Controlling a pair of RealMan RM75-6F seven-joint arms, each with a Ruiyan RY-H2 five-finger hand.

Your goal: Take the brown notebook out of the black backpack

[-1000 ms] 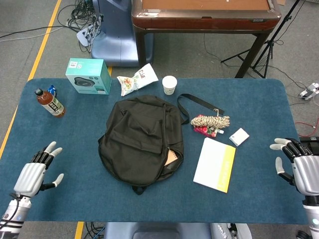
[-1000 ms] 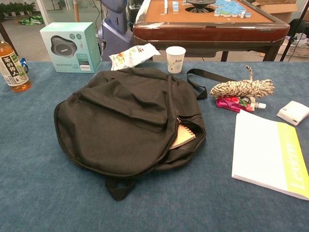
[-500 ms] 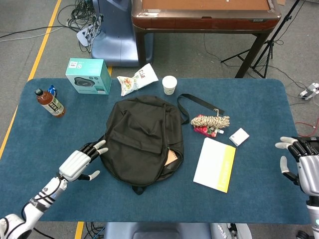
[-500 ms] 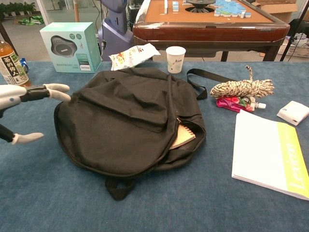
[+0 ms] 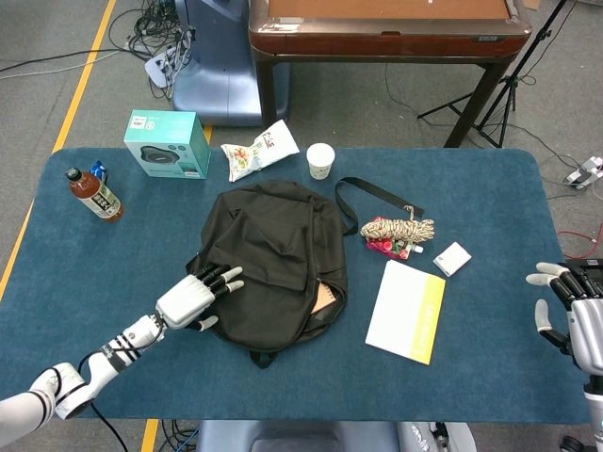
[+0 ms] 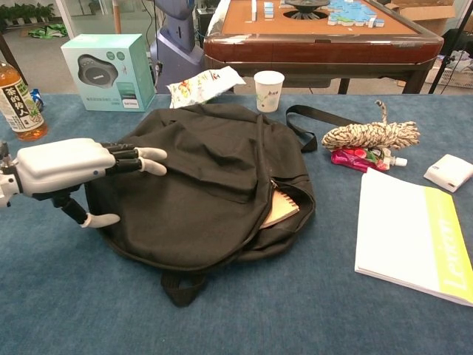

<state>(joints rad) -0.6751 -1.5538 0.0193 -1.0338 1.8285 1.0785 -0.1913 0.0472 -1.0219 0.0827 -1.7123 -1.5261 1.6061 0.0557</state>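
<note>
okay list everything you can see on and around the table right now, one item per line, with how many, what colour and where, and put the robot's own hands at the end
backpack: one, black, table centre, zip open
notebook: one, brown, corner poking from the backpack's opening
booklet: one, white and yellow, right of the backpack
small box: one, white, beyond the booklet
rope bundle: one, beige and dark, on a red packet
paper cup: one, white, behind the backpack
snack bag: one, white and green, left of the cup
boxed speaker: one, teal, far left
drink bottle: one, brown, left edge
wooden table: one, brown, behind
left hand: fingers spread over the backpack's left side
right hand: open, at the table's right edge
</note>
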